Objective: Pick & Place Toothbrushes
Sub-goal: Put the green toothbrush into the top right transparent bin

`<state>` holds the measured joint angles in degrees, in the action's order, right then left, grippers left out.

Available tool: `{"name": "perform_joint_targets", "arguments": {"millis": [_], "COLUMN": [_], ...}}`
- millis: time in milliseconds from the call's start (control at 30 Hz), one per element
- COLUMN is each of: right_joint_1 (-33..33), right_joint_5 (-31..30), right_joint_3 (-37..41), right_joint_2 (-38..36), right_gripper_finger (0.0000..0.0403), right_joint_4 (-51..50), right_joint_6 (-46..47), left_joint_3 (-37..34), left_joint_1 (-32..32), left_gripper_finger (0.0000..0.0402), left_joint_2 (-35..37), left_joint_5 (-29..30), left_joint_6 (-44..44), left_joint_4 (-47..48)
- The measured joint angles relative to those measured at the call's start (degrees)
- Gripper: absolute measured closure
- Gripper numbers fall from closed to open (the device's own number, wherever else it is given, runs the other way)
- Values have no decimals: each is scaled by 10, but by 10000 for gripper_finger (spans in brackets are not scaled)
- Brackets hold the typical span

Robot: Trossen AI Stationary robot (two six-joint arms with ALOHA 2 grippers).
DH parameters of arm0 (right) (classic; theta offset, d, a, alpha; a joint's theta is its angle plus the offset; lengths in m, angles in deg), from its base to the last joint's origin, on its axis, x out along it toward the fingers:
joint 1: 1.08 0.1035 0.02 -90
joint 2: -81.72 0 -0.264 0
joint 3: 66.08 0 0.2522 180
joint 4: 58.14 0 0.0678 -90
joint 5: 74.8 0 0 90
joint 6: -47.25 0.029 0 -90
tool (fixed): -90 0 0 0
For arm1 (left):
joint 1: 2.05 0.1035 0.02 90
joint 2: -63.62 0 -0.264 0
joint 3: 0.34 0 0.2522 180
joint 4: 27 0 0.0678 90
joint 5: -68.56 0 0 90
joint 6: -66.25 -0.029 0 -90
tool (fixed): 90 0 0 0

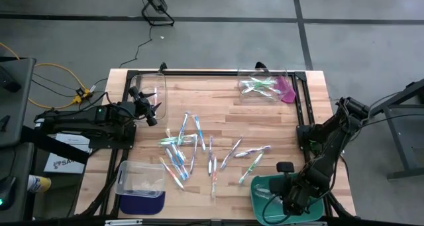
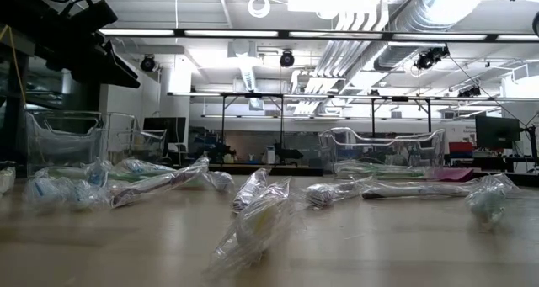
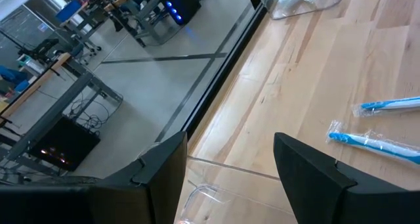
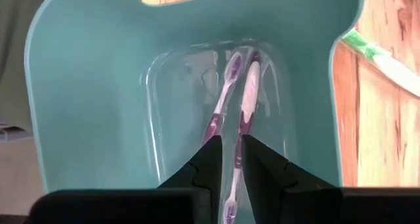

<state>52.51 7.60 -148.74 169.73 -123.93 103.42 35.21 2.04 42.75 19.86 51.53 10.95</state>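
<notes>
Several wrapped toothbrushes [image 1: 192,150] lie scattered on the middle of the wooden table, and the low view also shows them [image 2: 253,215]. My right gripper [image 4: 230,142] points down into a green tray [image 4: 79,86] at the near right corner. Its fingers are open by a narrow gap. Two purple toothbrushes [image 4: 223,92] lie in a clear insert [image 4: 170,119] on the tray's floor, and one handle shows through the gap. My left gripper [image 3: 230,165] stands partly open at the far left and holds nothing.
A clear bin [image 1: 265,87] at the far right holds green toothbrushes and has a pink item beside it. Another clear bin [image 1: 151,92] sits at the far left under my left gripper. A third [image 1: 139,179], with a blue lid, is at the near left. Two blue toothbrushes [image 3: 374,142] lie ahead of my left gripper.
</notes>
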Motion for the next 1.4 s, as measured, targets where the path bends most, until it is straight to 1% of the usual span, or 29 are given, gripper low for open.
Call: {"name": "perform_joint_targets", "arguments": {"millis": [100,167,267,333,533,667,767,1000,1167,1300,1400], "right_joint_1": [-3,-7,-17,-28,-62,-82,-96,-117,-124,-126,-136], "right_joint_5": [1,8,37,58,91,116,112,46,-1,-45,-49], "right_joint_3": [0,0,0,0,0,0,0,0,0,0,12], "right_joint_2": [0,0,-1,-1,-1,-2,-2,-2,-2,-1,0], "right_gripper_finger": [351,350,350,350,350,350,350,350,350,350,350], "right_joint_4": [0,0,0,-1,-4,-13,-33,-83,-92,-95,-101], "right_joint_6": [28,66,132,158,153,99,36,-101,-188,-219,-220], "left_joint_3": [0,0,0,0,0,0,0,0,0,0,0], "left_joint_1": [0,0,0,0,0,0,0,0,0,0,0], "left_gripper_finger": [181,181,181,181,181,181,181,181,181,181,181], "left_joint_2": [0,0,0,0,0,0,0,0,0,0,0], "left_joint_5": [0,0,0,0,0,0,0,0,0,0,0], "left_joint_6": [0,0,0,0,0,0,0,0,0,0,0], "left_joint_4": [0,0,0,0,0,0,0,0,0,0,0]}}
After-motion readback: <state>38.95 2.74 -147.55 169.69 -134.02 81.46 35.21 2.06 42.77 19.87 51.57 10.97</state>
